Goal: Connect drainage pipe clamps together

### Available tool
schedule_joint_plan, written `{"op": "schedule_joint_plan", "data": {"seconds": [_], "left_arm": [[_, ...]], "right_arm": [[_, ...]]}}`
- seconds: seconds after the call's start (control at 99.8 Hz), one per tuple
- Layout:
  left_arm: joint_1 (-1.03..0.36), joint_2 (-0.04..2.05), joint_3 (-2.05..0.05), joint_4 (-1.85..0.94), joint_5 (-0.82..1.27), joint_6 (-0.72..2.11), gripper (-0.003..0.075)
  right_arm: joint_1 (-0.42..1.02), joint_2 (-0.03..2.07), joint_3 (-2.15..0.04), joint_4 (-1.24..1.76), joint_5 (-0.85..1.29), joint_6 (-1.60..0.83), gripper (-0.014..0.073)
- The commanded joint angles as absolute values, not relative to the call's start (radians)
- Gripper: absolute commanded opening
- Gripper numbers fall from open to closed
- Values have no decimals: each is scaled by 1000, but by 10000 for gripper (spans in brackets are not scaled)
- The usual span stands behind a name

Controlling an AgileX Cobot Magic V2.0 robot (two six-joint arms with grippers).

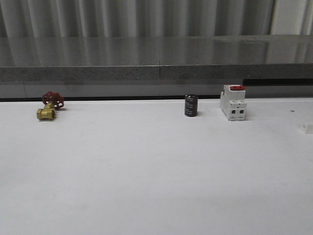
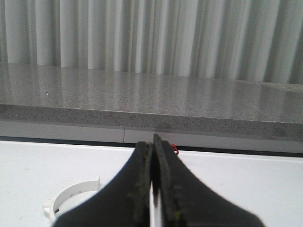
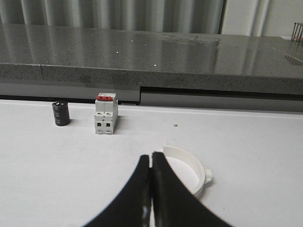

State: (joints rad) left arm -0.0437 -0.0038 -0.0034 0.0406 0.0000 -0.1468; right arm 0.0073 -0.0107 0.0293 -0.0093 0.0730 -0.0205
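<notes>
Left gripper (image 2: pixel 152 163) fingers together, clamp half (image 2: pixel 75 198) just beside. Right gripper (image 3: pixel 151 163) fingers together, near second clamp half (image 3: pixel 187 168).

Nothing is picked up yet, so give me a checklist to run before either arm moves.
1. Left gripper empty: ok, jaws shut on nothing.
2. Right gripper empty: ok, jaws shut on nothing.
3. Grippers opened for a grasp: not ok.
4. One clamp half lies ahead of the left gripper: ok.
5. Other clamp half lies ahead of the right gripper: ok.
6. Breaker and black cylinder apart from the clamp halves: ok.
</notes>
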Motion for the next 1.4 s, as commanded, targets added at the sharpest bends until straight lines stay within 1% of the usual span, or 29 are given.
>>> {"op": "schedule_joint_plan", "data": {"seconds": [0.0,0.28,0.401,0.471,0.571,0.781,0.902,1.012,1.252,1.322,1.392], "left_arm": [[-51,-37,44,34,-80,-154,-20],[-51,-37,42,34,-112,-154,-20],[-51,-35,3,34,-109,-154,-20],[-51,-16,-55,32,-48,-154,-20],[-51,52,-176,32,99,-154,-20],[-51,317,-500,82,467,-150,-20],[-51,454,-636,82,600,-150,-20],[-51,551,-698,84,648,-148,-20],[-51,654,-701,84,662,-148,-19],[-51,669,-701,84,673,-142,7],[-51,681,-701,84,695,-143,92]], "right_arm": [[5,-28,9,-7,0,-24,-67],[5,-28,9,-7,0,-24,-67],[5,-28,9,-7,0,-24,-67],[5,-28,9,-7,0,-24,-67],[5,-28,9,-7,0,-24,-67],[5,-28,9,-7,0,-24,-67],[5,-28,9,-7,0,-24,-67],[5,-28,9,-7,0,-24,-67],[5,-28,9,-7,0,-24,-67],[5,-28,9,-7,0,-24,-67],[5,-28,9,-7,0,-24,-67]]}}
